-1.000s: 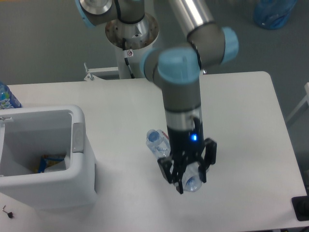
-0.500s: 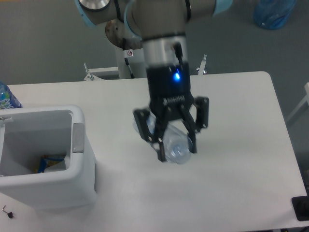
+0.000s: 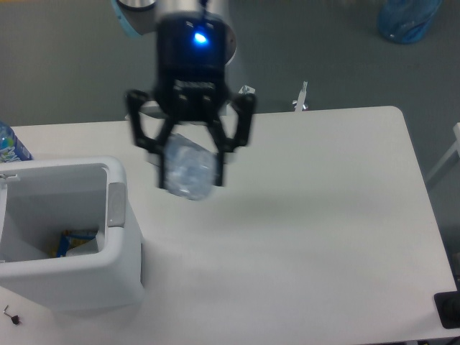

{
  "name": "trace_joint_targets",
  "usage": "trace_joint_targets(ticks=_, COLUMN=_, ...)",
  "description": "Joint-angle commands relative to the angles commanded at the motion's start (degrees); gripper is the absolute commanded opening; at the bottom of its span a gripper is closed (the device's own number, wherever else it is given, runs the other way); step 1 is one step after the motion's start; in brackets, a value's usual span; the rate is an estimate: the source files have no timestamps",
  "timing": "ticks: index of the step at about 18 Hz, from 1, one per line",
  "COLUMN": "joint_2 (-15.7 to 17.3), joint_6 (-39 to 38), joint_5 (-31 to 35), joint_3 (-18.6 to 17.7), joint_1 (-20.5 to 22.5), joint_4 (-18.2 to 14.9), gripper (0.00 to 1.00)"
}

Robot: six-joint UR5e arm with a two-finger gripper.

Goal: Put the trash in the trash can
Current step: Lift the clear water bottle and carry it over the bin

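My gripper (image 3: 188, 167) hangs high above the table, shut on a clear plastic water bottle (image 3: 188, 171) seen end-on, its base toward the camera. It is up and to the right of the trash can (image 3: 115, 248), a large white bin at the left with a grey tab (image 3: 116, 205) on its right rim. Inside the can lies a yellow-blue packet (image 3: 72, 241) beside something whitish. The bottle's cap and label are hidden behind the fingers (image 3: 220, 159).
A bottle with a blue-and-white label (image 3: 10, 146) stands at the far left edge behind the can. A blue bag (image 3: 407, 19) sits on the floor at top right. A small black object (image 3: 10, 313) lies at the table's front left.
The gripper has lifted the bottle off the table and carried it up and to the left, from the table's middle toward the trash can.
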Motion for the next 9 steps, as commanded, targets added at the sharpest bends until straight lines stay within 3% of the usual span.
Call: trace_joint_targets(ticks=9, joint_2=-0.70, joint_6=1.84, joint_5=0.00, joint_3=0.09, joint_1=-3.34, joint_4=0.09, gripper=0.57)
